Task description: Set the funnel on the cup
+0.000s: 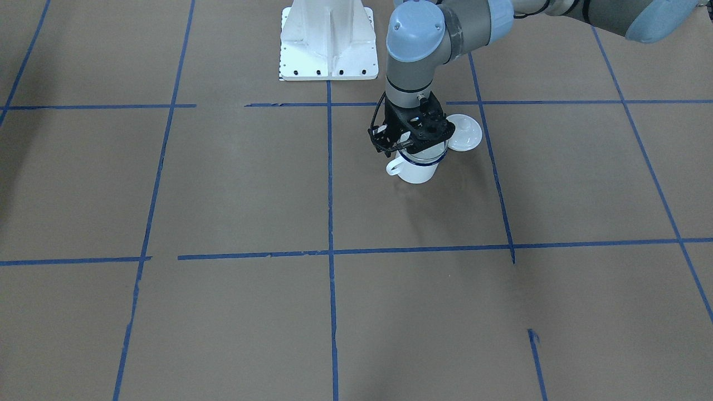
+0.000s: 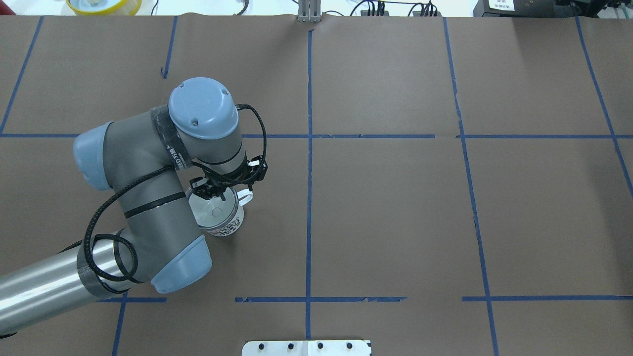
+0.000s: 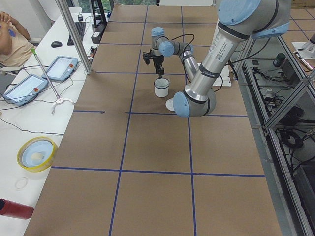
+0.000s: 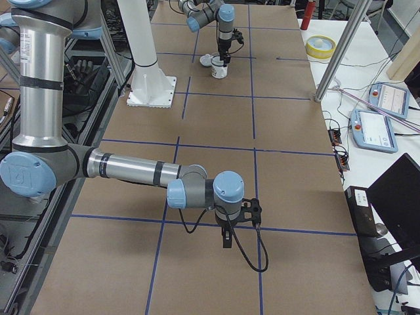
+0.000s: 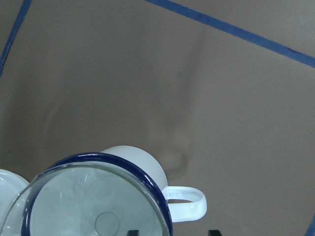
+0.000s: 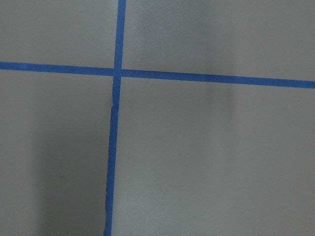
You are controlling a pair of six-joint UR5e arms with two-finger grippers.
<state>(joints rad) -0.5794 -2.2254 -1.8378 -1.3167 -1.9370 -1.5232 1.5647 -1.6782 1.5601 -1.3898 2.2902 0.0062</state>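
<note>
The white cup (image 1: pixel 416 171) with a dark blue rim stands upright on the brown table, left of centre in the overhead view (image 2: pixel 228 226). The clear funnel (image 5: pixel 93 206) sits in its mouth, rim standing above the cup's rim, and also shows in the overhead view (image 2: pixel 212 210). My left gripper (image 2: pixel 217 190) hovers just above the cup's rim on the handle side. In the left wrist view its fingertips (image 5: pixel 212 231) stand wide apart, open and holding nothing. My right gripper (image 4: pixel 226 239) shows only in the exterior right view, low over bare table far from the cup; it is open.
A white round shallow dish (image 1: pixel 465 132) lies on the table right beside the cup. The robot's white base plate (image 1: pixel 327 42) is at the table's robot side. A yellow bowl (image 3: pixel 37 153) and tablets (image 3: pixel 61 68) are on the side bench off the table.
</note>
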